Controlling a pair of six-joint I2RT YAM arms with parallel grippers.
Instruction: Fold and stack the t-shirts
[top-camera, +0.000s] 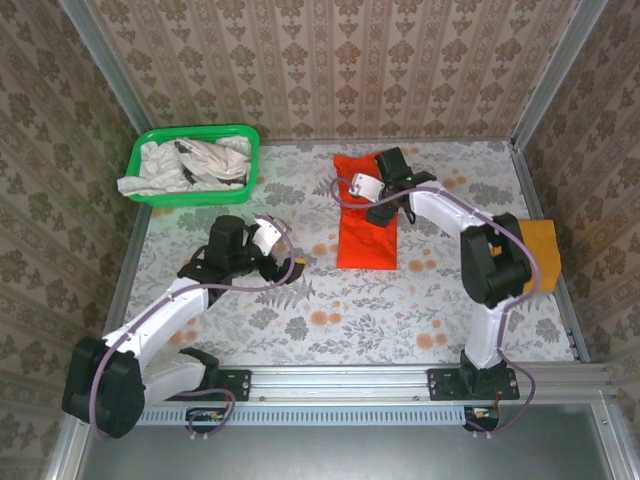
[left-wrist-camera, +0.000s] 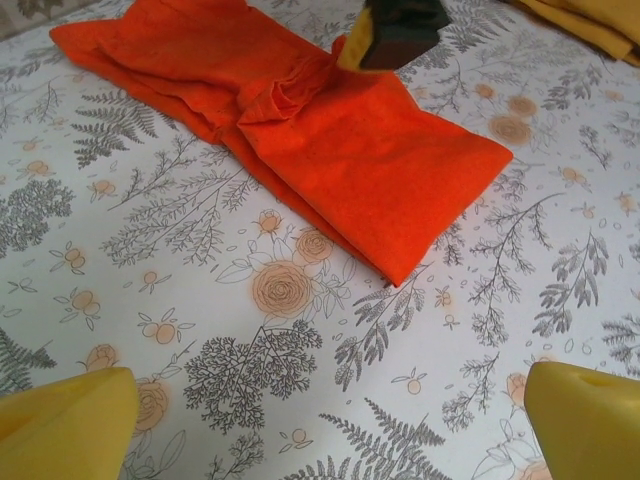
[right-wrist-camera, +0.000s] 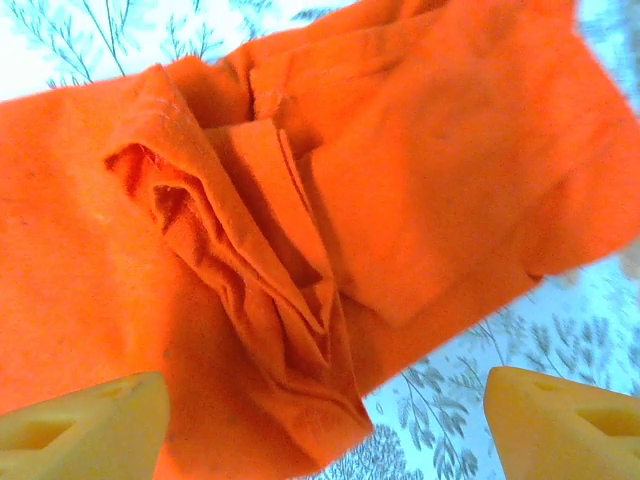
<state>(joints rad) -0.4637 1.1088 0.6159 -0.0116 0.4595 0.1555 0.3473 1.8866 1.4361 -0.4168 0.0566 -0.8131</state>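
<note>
Over orange-red t-shirt, right end effector open, left end effector open, mustard t-shirt half hidden.

Basket far left on table, shirts heaped in it; folded shirt to its right; another shirt at right edge.

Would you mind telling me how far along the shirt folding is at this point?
Done: the yellow shirt lies at the table's right edge, seemingly folded. In hand: the orange shirt is a long strip, bunched near its middle under the open right gripper; the left gripper hangs open. Left: stacking, plus the off-white shirts in the basket.
</note>
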